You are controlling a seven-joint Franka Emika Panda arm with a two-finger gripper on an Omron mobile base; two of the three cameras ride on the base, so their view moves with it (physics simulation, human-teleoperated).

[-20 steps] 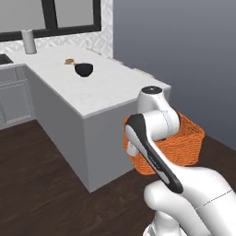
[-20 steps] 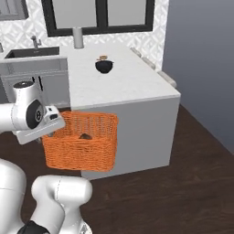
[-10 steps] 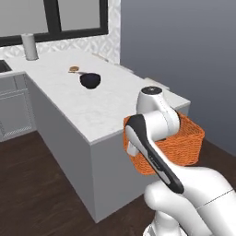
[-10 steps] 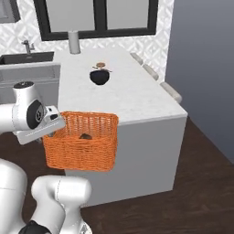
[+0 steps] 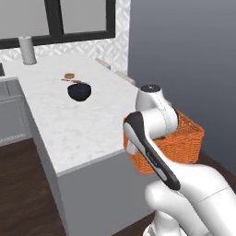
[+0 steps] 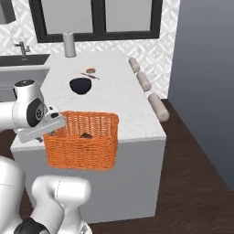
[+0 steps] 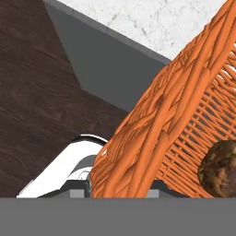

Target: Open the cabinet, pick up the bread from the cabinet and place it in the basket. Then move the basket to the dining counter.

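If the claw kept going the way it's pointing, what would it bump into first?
The claw is already shut on the wall of the bright orange woven wicker basket, so that stays in front. Past it, the hand view looks down at the dark wooden floor, probably next, though depth is unclear.

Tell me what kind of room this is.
A rendered home kitchen, most likely: a marble-look dining counter with stools tucked along it, a sink faucet by the patterned tile wall, and a black bowl on the slab. The gripper holds an orange basket.
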